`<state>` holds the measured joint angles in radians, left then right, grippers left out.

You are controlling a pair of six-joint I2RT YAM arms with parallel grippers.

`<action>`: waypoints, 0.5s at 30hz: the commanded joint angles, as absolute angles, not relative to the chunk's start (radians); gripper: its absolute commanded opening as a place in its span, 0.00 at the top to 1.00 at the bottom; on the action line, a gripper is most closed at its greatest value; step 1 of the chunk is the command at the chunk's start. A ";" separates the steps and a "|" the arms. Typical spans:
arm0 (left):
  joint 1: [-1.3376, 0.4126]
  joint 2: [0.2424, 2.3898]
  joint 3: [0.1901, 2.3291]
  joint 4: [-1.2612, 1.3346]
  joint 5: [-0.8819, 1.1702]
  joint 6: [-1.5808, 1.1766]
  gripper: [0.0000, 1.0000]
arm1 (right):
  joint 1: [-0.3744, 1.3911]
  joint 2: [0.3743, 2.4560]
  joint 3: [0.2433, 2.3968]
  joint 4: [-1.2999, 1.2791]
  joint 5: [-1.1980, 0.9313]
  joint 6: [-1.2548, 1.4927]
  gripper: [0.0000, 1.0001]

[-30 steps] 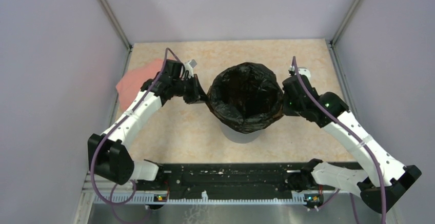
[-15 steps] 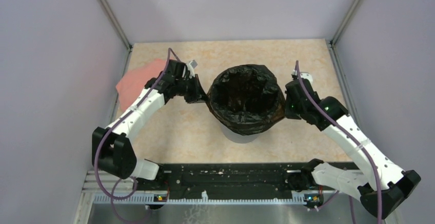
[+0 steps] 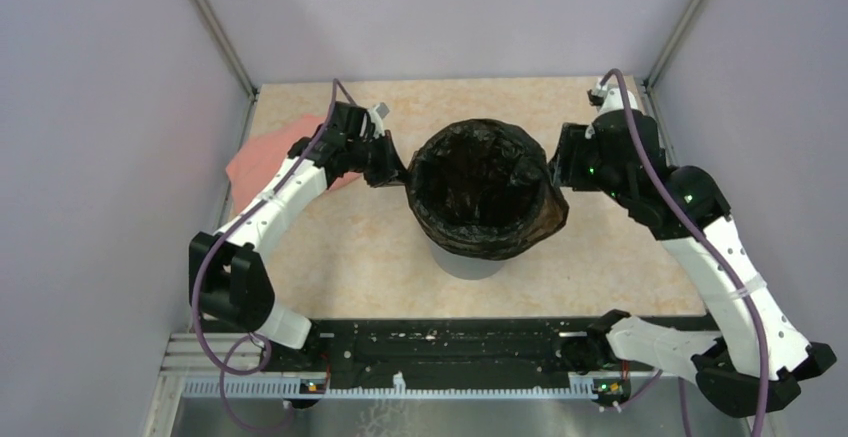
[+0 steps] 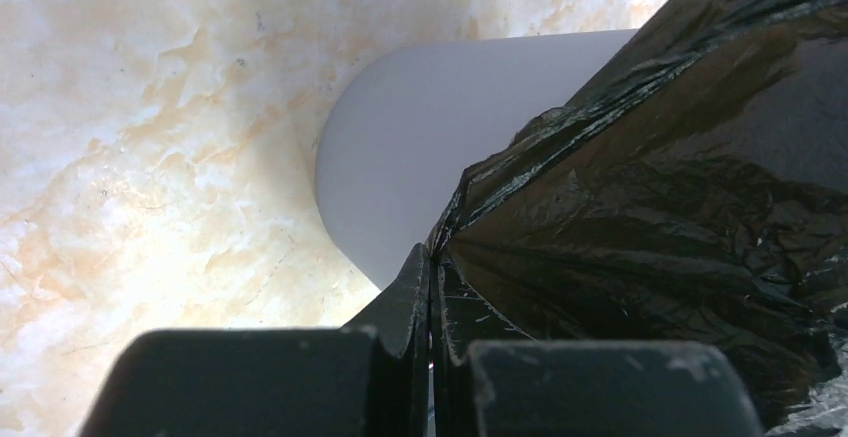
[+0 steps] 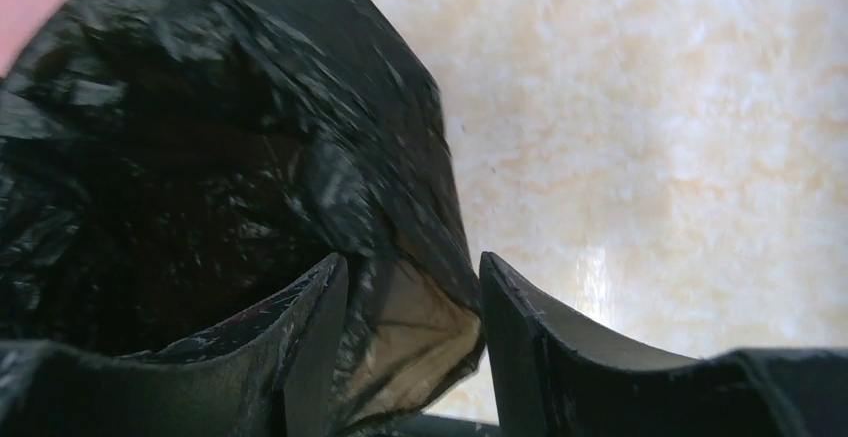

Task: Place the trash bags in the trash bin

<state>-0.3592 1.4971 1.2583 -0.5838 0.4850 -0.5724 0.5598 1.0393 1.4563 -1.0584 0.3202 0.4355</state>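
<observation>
Top view: your trash bag (image 3: 485,192) sits mouth-up in the grey trash bin (image 3: 468,265). Its rim is spread wide over the bin's top, so only the bin's lower near wall shows. The left gripper (image 3: 395,170) is on the bag's left rim and the right gripper (image 3: 555,169) is at its right rim. A pink cloth (image 3: 262,160) lies on the table (image 3: 350,247) at far left, partly under the left arm.

Left wrist: your left gripper (image 4: 432,262) is clenched on a pinch of bag film. Creases fan out to the right from the pinch, and the bin's wall is just beyond it.

Right wrist: your right gripper (image 5: 412,267) has its jaws parted, straddling the bag rim. A brownish translucent fold sits between the fingers (image 5: 310,327), not squeezed.
</observation>
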 commanded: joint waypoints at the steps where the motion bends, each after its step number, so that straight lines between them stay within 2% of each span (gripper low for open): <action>1: -0.362 1.521 1.318 -0.569 0.510 -0.547 1.00 | 0.553 1.147 1.536 -0.942 0.222 0.281 0.48; 6: -0.363 1.550 1.352 -0.581 0.515 -0.536 1.00 | 0.552 1.298 1.613 -0.890 0.182 0.207 0.50; 15: -0.363 1.573 1.376 -0.591 0.508 -0.526 1.00 | 0.552 1.411 1.671 -0.858 0.227 0.166 0.53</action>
